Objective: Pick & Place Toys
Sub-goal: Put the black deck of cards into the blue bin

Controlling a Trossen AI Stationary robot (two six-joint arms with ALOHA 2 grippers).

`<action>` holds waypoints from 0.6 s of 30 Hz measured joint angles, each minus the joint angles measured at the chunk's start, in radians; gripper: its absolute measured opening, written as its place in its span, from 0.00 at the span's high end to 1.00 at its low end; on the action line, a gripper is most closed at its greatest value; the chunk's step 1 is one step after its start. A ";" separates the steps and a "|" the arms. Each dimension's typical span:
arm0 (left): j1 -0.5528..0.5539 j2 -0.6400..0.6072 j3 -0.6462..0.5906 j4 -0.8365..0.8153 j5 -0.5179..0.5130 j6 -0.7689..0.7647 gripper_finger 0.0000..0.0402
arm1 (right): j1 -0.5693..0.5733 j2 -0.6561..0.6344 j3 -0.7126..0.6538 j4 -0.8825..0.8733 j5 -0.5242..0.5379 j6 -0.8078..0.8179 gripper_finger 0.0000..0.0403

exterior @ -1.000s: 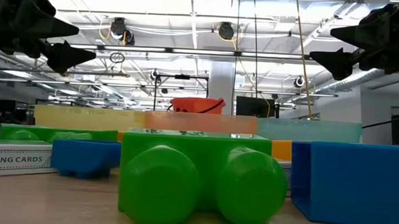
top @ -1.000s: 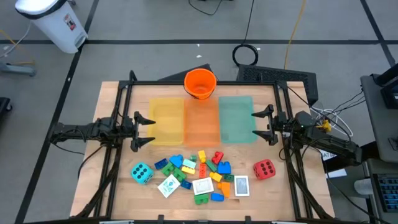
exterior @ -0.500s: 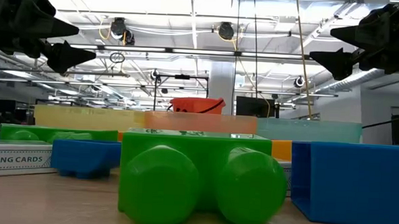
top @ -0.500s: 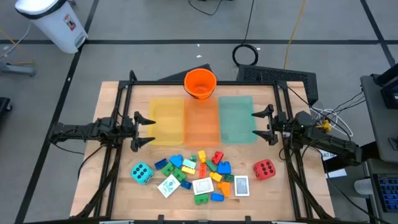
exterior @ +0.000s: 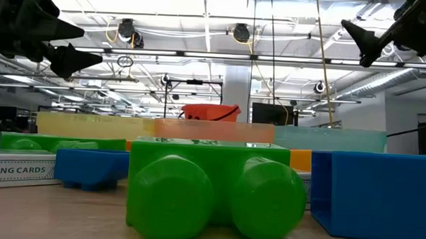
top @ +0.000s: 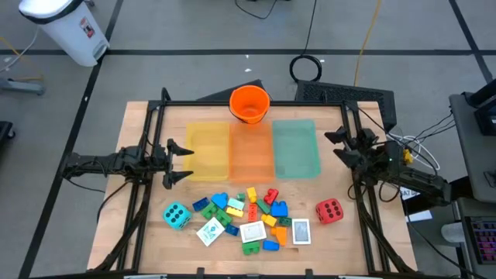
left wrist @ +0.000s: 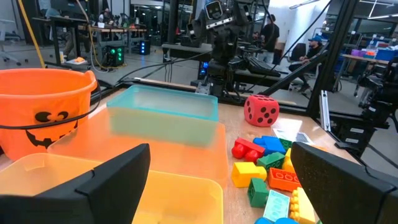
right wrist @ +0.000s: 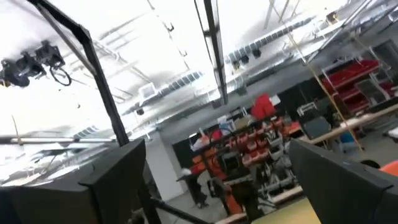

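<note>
- So, right gripper [top: 339,145]: jaws spread wide, nothing held, up in the air just off the teal tray's [top: 295,149] outer edge; its wrist camera points at the ceiling, so it's tilted up, not aimed at any toy.
- Left gripper [top: 177,161]: also wide open and empty, level, beside the yellow tray [top: 207,151], waiting.
- Likely neither has committed to a pick yet.
- Toys sit near the table's front edge, well apart from both grippers: brick pile [top: 248,213] in the middle, card packs [top: 254,231] among it, teal die [top: 176,215] on the left, red die [top: 328,210] on the right.
- Orange tray [top: 250,151] lies between the other two, orange bucket [top: 249,103] behind it.
- Bricks are packed tight and touching, so a clean grab looks harder; the dice stand free.
</note>
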 joint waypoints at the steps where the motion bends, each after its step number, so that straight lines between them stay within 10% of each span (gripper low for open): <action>1: 0.000 0.000 0.000 0.000 0.000 0.000 0.02 | 0.002 0.000 0.000 -0.004 -0.001 0.000 0.09; 8: 0.000 0.000 0.000 0.000 0.000 0.000 0.02 | 0.088 0.062 0.000 -0.086 -0.014 0.072 0.09; 18: 0.000 0.000 0.000 0.000 0.000 0.000 0.02 | 0.454 0.410 0.003 0.276 0.137 -0.161 0.09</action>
